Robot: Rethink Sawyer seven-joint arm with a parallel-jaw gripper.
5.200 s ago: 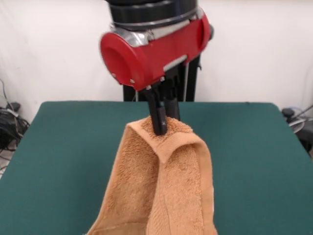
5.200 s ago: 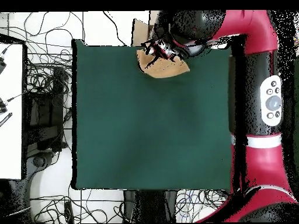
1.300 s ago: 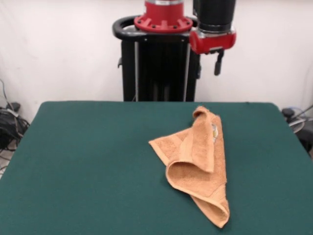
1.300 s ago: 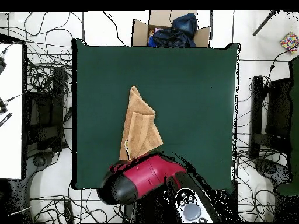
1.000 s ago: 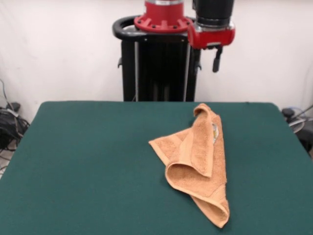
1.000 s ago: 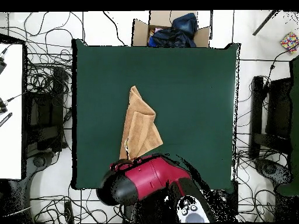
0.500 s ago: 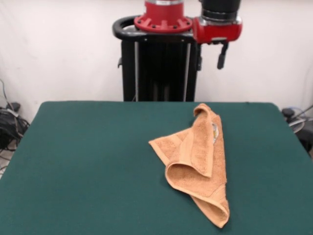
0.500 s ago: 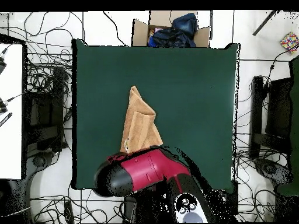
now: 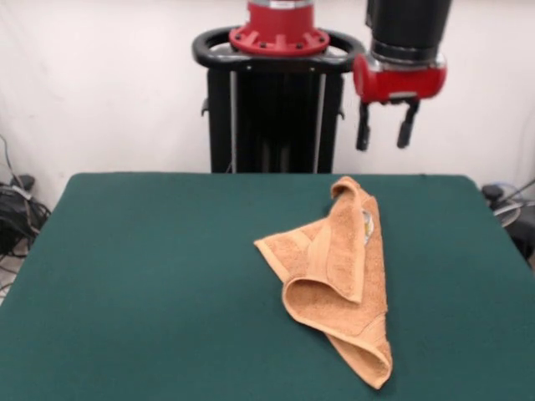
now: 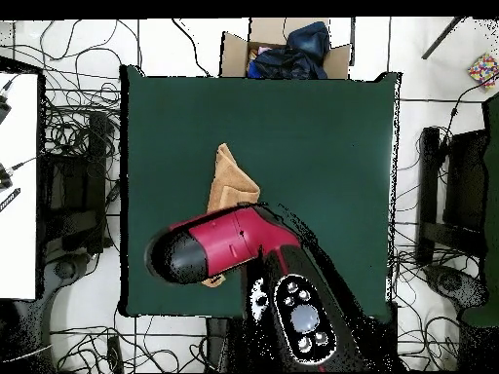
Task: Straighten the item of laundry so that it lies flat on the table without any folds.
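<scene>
Towel (image 9: 338,280) sits on the table (image 9: 150,276), right of centre in front view, folded over itself w/ a rolled loop near its front corner. I judge nothing flattened yet; all folds left to open. Gripper (image 9: 384,127) hangs high above towel's far end, fingers apart, empty. Overhead, arm probably hides much of towel.

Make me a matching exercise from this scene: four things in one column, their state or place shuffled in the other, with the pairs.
Things:
1. towel
2. gripper
3. table
4. cardboard box

States or places:
A. open, raised above the table's far edge
B. dark green top
C. folded over itself, not flat
D. on the floor beyond the table's edge

Pairs: 1-C, 2-A, 3-B, 4-D
</scene>
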